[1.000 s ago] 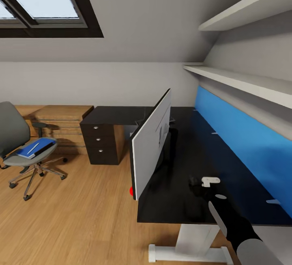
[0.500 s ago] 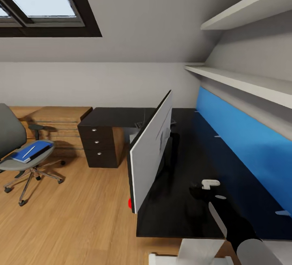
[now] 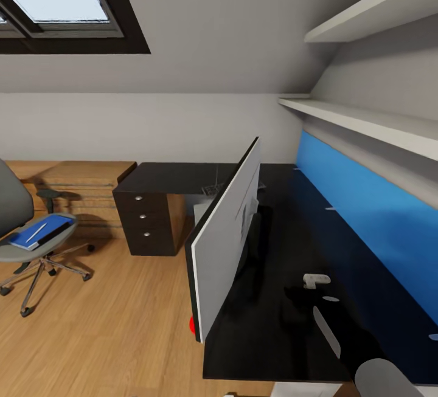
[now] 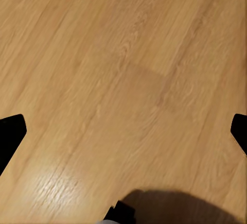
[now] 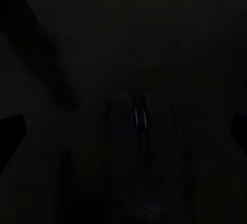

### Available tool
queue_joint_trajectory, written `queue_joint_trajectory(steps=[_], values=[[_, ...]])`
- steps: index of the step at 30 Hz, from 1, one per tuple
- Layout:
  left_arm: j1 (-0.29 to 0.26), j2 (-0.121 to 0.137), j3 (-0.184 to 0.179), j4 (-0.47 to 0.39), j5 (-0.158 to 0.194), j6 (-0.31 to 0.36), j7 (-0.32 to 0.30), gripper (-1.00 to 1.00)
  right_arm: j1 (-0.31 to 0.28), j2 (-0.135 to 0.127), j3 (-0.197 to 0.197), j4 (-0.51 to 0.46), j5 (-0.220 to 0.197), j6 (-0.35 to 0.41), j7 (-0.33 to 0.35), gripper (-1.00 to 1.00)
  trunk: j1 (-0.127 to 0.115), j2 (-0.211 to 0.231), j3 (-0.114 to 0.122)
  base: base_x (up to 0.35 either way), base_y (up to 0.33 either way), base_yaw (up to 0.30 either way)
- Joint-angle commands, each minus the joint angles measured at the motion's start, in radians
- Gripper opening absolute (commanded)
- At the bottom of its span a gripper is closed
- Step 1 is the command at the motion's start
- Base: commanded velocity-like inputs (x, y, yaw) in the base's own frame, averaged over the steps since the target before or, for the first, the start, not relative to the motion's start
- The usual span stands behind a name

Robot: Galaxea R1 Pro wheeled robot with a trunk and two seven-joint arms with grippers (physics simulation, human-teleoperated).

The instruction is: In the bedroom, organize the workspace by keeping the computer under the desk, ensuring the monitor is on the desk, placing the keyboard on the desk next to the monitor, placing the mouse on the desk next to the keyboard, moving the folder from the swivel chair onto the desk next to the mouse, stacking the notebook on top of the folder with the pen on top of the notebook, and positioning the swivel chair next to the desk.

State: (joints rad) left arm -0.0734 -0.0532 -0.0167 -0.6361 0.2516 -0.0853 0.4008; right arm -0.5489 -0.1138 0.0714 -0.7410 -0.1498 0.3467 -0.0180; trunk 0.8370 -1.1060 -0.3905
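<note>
Glossy black desk [image 3: 274,318], flat-screened monitor [image 3: 226,239]

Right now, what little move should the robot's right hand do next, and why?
Probably lower the right gripper straight down onto the mouse. Its fingers stand wide open, and in the right wrist view the mouse lies on the black desk right between them, not yet gripped.

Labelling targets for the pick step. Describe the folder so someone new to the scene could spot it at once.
At the head view's left edge stands the grey swivel chair on the wooden floor. On its seat lies the folder, flat and bright blue, with a thin white stick across it; the other blue surface is the upright desk back panel.
</note>
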Motion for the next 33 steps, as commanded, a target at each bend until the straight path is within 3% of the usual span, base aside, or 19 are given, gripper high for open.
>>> queue_joint_trajectory(steps=[1,22,33], values=[[0.000,-0.001,-0.002,-0.004,0.010,-0.006,0.003,1.00,0.000,-0.001,0.004,-0.001,-0.008,0.004,-0.002,1.00,0.004,-0.008,-0.004,0.009,0.000,0.000],[0.000,-0.001,-0.002,-0.011,0.012,-0.005,0.003,1.00,-0.001,-0.001,0.004,0.003,-0.008,0.005,-0.006,1.00,0.085,-0.155,-0.070,0.001,0.000,0.000],[0.000,-0.001,-0.002,-0.011,0.012,-0.005,0.003,1.00,-0.015,-0.001,0.003,0.076,-0.008,0.013,-0.009,1.00,0.085,-0.155,-0.070,0.000,0.000,0.000]])
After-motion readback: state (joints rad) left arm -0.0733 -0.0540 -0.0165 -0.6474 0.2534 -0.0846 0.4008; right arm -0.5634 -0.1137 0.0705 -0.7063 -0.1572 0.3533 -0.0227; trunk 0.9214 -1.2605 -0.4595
